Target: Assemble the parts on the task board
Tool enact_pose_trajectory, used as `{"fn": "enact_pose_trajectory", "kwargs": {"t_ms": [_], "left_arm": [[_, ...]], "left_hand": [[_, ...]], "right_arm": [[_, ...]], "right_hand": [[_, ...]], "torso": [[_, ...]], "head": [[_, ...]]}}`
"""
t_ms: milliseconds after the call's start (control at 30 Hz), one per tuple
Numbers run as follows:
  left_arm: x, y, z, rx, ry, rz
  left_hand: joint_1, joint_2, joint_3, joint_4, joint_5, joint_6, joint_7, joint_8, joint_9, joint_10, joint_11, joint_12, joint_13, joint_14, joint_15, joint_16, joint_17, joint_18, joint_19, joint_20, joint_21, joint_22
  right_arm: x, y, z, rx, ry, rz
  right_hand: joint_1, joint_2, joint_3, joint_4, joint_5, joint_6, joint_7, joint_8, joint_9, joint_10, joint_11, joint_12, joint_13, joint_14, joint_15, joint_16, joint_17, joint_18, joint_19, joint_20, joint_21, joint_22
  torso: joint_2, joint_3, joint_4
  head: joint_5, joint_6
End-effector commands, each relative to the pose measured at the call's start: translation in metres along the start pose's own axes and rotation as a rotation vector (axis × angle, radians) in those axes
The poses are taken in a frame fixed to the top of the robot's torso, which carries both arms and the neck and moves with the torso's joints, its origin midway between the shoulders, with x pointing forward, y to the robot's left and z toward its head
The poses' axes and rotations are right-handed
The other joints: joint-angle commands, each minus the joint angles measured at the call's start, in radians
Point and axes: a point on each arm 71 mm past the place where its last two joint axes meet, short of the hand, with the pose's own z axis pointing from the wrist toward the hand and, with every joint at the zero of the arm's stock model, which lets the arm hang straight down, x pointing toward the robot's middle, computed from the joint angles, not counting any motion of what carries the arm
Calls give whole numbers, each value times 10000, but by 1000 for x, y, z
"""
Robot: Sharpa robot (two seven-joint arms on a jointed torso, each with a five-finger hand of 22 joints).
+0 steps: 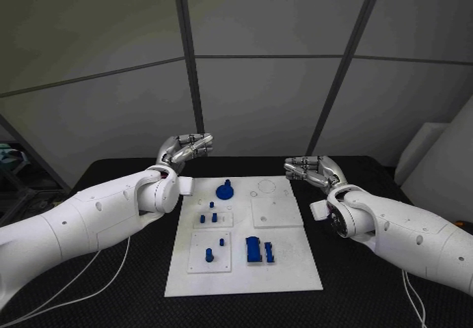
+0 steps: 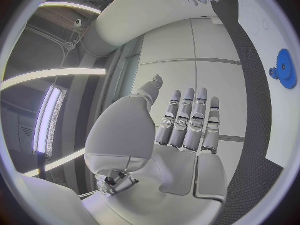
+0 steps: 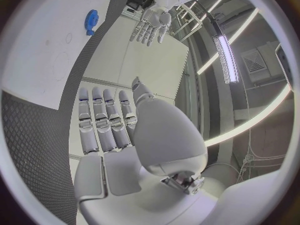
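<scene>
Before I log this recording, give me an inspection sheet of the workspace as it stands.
Surface: black table, dark mat.
Job's things: white task board in the middle; blue gear near its far edge, small blue pegs and a blue block nearer.
Clutter: nothing seen.
Hands: left hand and right hand raised, fingers straight, holding nothing.
Cables: white cable under the left arm.
Surroundings: grey panelled walls.

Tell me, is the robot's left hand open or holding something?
Open. The left hand holds nothing: its fingers are stretched out straight, raised above the table beside the task board.
</scene>
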Motion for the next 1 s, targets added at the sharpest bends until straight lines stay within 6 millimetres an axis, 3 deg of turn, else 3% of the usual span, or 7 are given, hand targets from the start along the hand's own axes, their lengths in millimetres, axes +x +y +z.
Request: {"fn": "enact_pose_trajectory", "kwargs": {"t_ms": [33,400,467,500,533,600,1000], "left_arm": [[0,0,0,-1,-2,2],[26,5,-23,-214,-247,289],[37,6,-35,-320,-356,421],[41,7,-40,-366,-401,476],[45,7,-45,-409,-442,527],[52,8,-54,-488,-516,620],[69,8,-77,-689,-689,847]], "left_hand": [[-3842,363,-807,110,-913,-2949,-376,-663,-651,-3117,-566,-649,-627,-2958,-502,-697,-641,-621,-1791,-876,-638,-1040],[-6941,1114,-1453,110,-913,-5316,-1251,-663,-651,-5615,-1033,-649,-627,-5339,-910,-697,-641,-1154,-3256,-1602,-638,-1880],[-7447,1114,-1558,110,-913,-5705,-1251,-663,-651,-6022,-1113,-649,-627,-5726,-978,-697,-641,-1159,-3505,-1716,-638,-2017],[-7689,1114,-1609,110,-913,-5890,-1251,-663,-651,-6218,-1152,-649,-627,-5912,-1689,-697,-641,-1162,-3622,-1773,-638,-2084],[-7884,1114,-1642,110,-913,-6038,-1251,-663,-651,-6377,-1181,-649,-627,-6059,-1689,-697,-641,-1161,-3714,-1816,-638,-2136],[-8253,1114,-1723,110,-913,-6320,-1251,-663,-651,-6674,-1935,-649,-627,-6345,-1689,-697,-641,-1164,-3898,-1899,-638,-2236],[-9955,1114,-2617,110,-913,-7625,-1251,-663,-651,-8048,-1935,-649,-627,-7651,-1689,-697,-641,-1162,-4725,-2913,-638,-2701]], "right_arm": [[0,0,0,-2,-6,5],[7,14,-18,-109,-787,703],[10,19,-27,-66,-1134,988],[12,21,-31,-30,-1281,1104],[13,23,-36,13,-1418,1208],[15,27,-43,111,-1661,1384],[22,35,-65,482,-2255,1761]], "right_hand": [[-4330,-173,-45,-391,-900,-2950,-461,-657,-659,-3112,-529,-653,-627,-3033,-446,-633,-866,-514,-2590,-822,-850,-742],[-7765,-173,-45,-1157,-900,-5268,-824,-657,-659,-5564,-953,-653,-627,-5503,-1467,-633,-866,-794,-4699,-1469,-850,-1306],[-8323,-173,-45,-1157,-900,-5646,-1538,-657,-659,-5969,-1023,-653,-627,-5914,-1467,-633,-866,-794,-5050,-1572,-850,-1396],[-8606,-173,-45,-1157,-900,-5837,-1538,-657,-659,-6173,-1059,-653,-627,-6120,-1467,-633,-866,-862,-5224,-1630,-850,-1441],[-8821,-173,-45,-1157,-900,-5986,-1538,-657,-659,-6328,-1768,-653,-627,-6281,-1467,-633,-866,-903,-5359,-1670,-850,-1476],[-9236,-173,-45,-1157,-900,-6265,-1538,-657,-659,-6619,-1768,-653,-627,-6582,-1467,-633,-866,-903,-5615,-1752,-850,-1543],[-11109,-173,-45,-1157,-900,-7532,-1538,-657,-659,-7973,-1768,-653,-627,-7953,-1467,-633,-866,-1714,-6772,-2694,-850,-2347]], "torso": [[-3,1,6],[-314,160,677],[-376,192,810],[-393,201,846],[-405,207,872],[-415,212,894],[-415,212,894]], "head": [[-4,3],[-512,398],[-613,477],[-640,498],[-659,513],[-676,526],[-676,526]]}}
